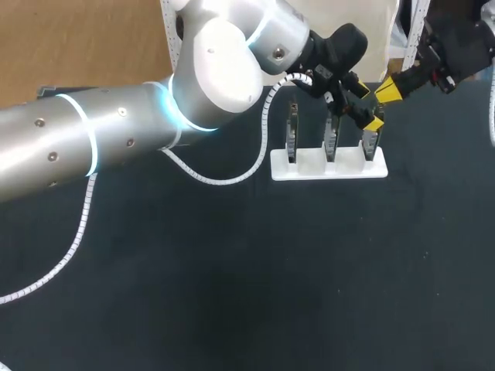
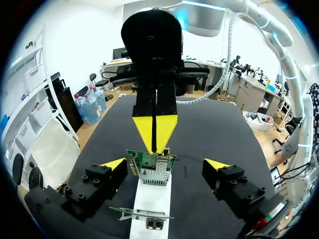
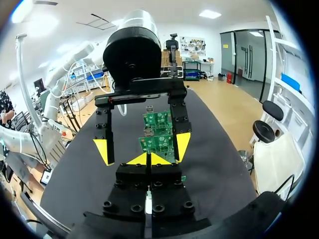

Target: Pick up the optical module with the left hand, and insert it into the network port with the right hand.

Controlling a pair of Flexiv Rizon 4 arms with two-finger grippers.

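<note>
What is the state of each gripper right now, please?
Left gripper: open, holding nothing.
Right gripper: closed, with nothing visible between its tips.

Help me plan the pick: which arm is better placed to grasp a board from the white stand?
Probably left. The left gripper is open, fingers flanking a board on the white stand; the right gripper is shut, its tips at that board's top edge.

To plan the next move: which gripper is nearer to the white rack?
Left. The left gripper, fingers open, straddles the end card just above the white rack; the right gripper, shut, hangs beyond that card, farther off.
</note>
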